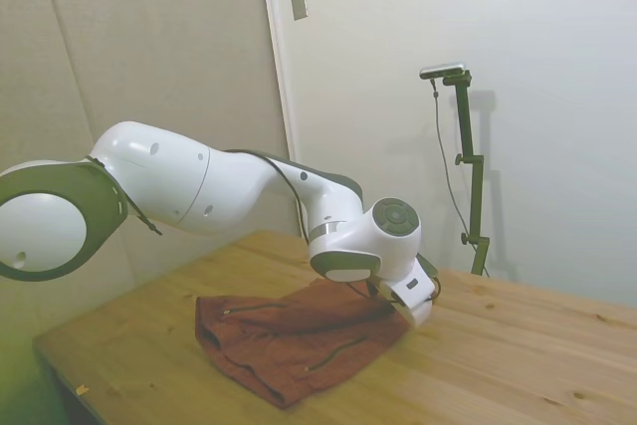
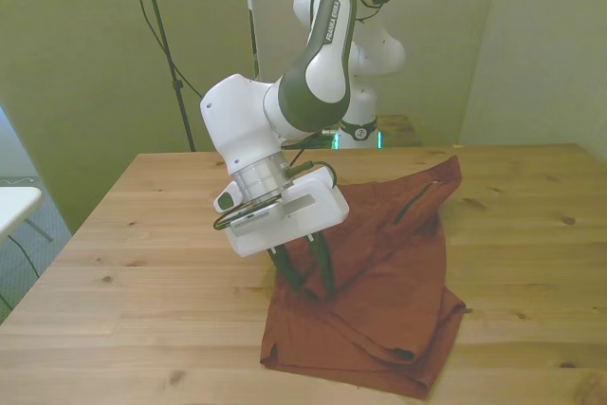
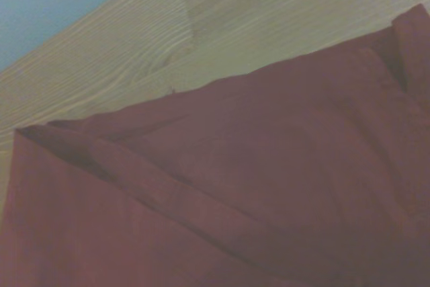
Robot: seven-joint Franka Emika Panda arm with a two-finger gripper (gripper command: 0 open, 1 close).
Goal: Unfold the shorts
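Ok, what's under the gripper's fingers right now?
The gripper points down onto the shorts, at a raised fold near their edge on the front view's left. The shorts lie on the wooden table. The fingertips' contact with the cloth is hidden.

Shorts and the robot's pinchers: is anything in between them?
Nothing. In the front view the gripper has its dark fingers down on a raised fold of the shorts, touching the cloth directly.

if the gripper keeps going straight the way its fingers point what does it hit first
The shorts. The gripper points down at a slight tilt, its fingertips at or just above the folded cloth near its edge toward the front view's left. Contact is hard to judge; the table lies right beneath.
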